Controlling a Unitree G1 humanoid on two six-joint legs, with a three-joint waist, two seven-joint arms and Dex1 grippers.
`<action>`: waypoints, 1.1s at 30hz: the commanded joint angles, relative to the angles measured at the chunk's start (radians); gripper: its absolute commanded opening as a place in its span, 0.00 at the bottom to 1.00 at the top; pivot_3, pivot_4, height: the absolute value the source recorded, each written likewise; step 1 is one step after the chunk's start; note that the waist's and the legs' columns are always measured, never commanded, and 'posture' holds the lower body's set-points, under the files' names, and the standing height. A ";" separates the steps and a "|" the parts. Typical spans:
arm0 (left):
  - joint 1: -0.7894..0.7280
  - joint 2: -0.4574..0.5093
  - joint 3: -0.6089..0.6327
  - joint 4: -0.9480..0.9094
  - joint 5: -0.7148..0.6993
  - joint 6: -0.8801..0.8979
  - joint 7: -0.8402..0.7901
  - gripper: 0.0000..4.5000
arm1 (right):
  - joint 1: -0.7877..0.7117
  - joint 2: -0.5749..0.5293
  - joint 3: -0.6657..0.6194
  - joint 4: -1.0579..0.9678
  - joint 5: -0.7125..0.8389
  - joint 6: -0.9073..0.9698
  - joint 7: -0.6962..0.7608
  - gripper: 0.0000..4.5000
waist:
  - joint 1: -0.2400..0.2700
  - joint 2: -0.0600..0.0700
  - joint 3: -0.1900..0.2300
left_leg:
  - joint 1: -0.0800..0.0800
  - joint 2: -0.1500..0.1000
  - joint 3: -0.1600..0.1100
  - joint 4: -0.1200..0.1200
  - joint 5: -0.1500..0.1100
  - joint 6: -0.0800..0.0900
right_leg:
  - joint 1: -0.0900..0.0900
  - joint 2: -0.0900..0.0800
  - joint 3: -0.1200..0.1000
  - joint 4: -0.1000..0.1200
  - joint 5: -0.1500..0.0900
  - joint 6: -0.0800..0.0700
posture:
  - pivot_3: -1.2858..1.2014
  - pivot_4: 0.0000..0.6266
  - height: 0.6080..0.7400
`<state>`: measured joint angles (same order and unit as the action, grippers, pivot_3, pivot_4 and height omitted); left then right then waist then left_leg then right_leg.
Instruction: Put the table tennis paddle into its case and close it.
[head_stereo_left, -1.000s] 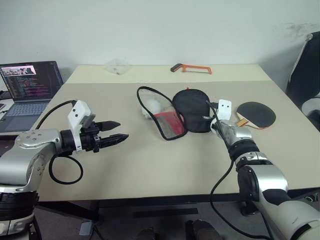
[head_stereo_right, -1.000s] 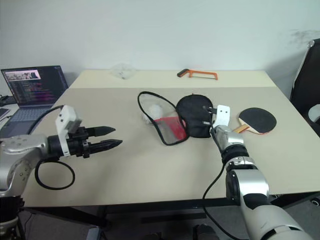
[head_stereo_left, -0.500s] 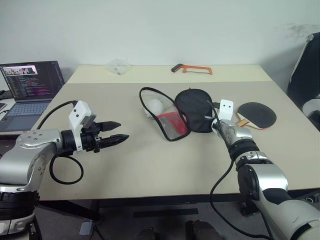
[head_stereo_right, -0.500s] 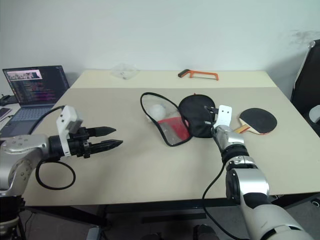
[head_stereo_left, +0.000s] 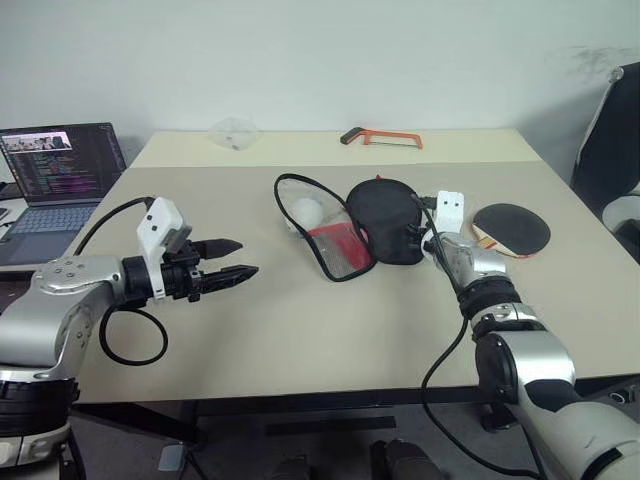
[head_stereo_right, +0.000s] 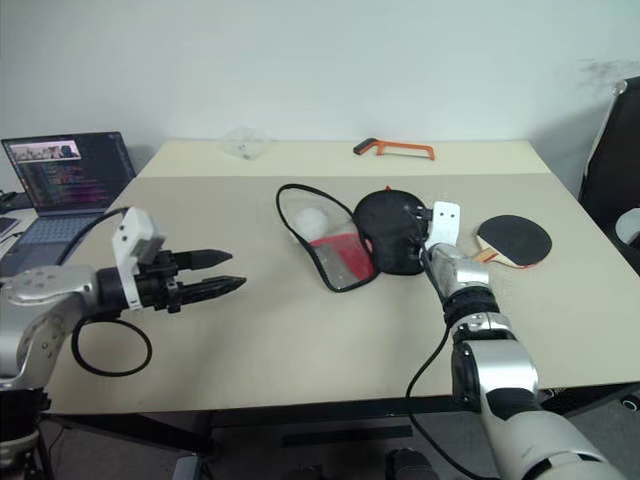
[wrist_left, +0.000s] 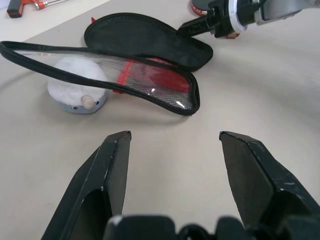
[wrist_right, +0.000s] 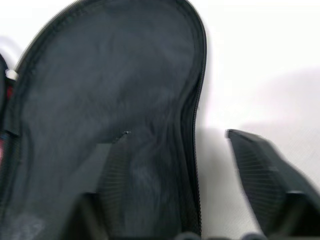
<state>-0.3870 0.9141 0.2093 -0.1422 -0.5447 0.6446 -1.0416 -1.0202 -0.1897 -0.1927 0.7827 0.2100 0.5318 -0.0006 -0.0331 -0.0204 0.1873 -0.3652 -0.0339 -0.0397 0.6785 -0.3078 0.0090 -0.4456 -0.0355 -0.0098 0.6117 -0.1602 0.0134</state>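
The case (head_stereo_left: 345, 225) lies unzipped on the table (head_stereo_left: 300, 330), its two halves spread open, so the inside is ready to take the bat. My right gripper (wrist_right: 200, 165) sits at the black half's right edge, its fingers apart and clamped on nothing; one finger overlaps the fabric and the other stands off it over bare table. The table tennis paddle (head_stereo_left: 512, 229) rests just beyond the case on the side away from my left arm, rubber face up, handle toward the case, not yet picked up. My left gripper (head_stereo_left: 232, 259) hovers well apart from the case on the opposite side, jaws parted and empty, probably waiting to steady the pouch. A small white plush toy (wrist_left: 77, 90) nestles under the case's clear flap.
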 joint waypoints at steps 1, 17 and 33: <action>-0.027 0.005 -0.004 0.011 0.003 -0.024 -0.012 0.68 | 0.044 -0.035 -0.021 -0.279 -0.011 0.126 -0.076 1.00 | 0.002 0.000 0.000 | 0.000 0.000 0.000 0.000 0.000 0.000 | 0.000 0.000 0.000 0.000 0.000 0.000 | 0.52 0.24 1.00; -0.105 -0.037 -0.095 0.062 0.024 -0.051 -0.039 0.68 | -0.049 -0.078 -0.214 0.020 -0.061 0.110 -0.407 1.00 | -0.011 0.000 0.000 | 0.001 0.001 0.007 0.000 0.000 0.000 | -0.001 0.001 0.002 0.001 0.000 0.000 | 0.52 0.24 1.00; -0.066 -0.030 -0.069 0.009 0.005 -0.025 -0.010 0.68 | -0.174 -0.065 -0.244 0.317 -0.020 0.037 -0.546 0.78 | -0.015 0.000 0.000 | 0.001 0.002 0.006 0.000 0.000 0.001 | 0.000 0.002 0.002 0.000 0.000 0.000 | 0.52 0.24 1.00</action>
<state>-0.4530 0.8729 0.1068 -0.0930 -0.5279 0.6229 -1.0566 -1.1786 -0.2507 -0.4318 1.1002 0.1814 0.5809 -0.5288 -0.0483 -0.0206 0.1873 -0.3643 -0.0322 -0.0337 0.6783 -0.3079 0.0096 -0.4458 -0.0337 -0.0081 0.6118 -0.1601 0.0135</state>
